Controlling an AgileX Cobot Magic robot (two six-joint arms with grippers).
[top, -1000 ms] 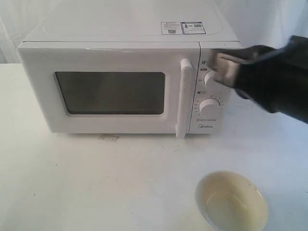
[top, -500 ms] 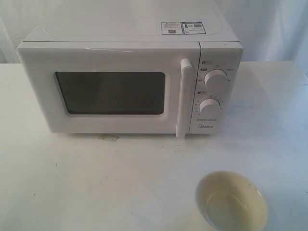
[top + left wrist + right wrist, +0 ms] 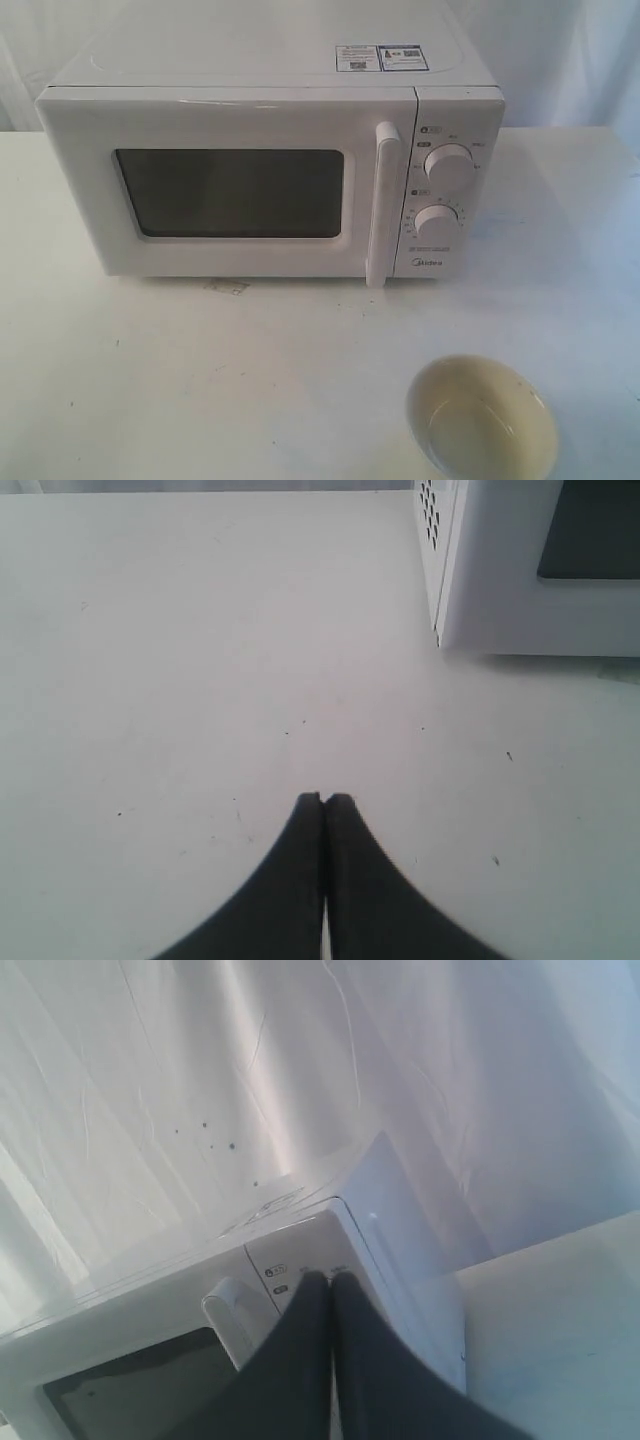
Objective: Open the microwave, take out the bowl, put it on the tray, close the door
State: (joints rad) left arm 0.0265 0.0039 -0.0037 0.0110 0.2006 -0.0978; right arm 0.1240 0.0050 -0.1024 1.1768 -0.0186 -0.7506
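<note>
The white microwave (image 3: 270, 150) stands at the back of the table, its door (image 3: 230, 190) closed and the bar handle (image 3: 380, 205) upright beside the two knobs (image 3: 446, 165). The cream bowl (image 3: 480, 420) sits on the white table at the front right, outside the oven. No tray shows in any view. Neither arm appears in the exterior view. My left gripper (image 3: 324, 798) is shut and empty over bare table, with the microwave's corner (image 3: 500, 580) off to one side. My right gripper (image 3: 330, 1277) is shut and empty, its tips in front of the microwave's control panel (image 3: 285, 1270), near the handle (image 3: 230, 1325).
A white cloth backdrop (image 3: 300, 1080) hangs behind the oven. A small tan mark (image 3: 225, 287) lies on the table (image 3: 200, 380) in front of the door. The bowl is near the table's front right edge.
Two seconds ago the right arm was in the exterior view in front of the upper knob; it has since withdrawn out of that view. Microwave and bowl have not moved.
</note>
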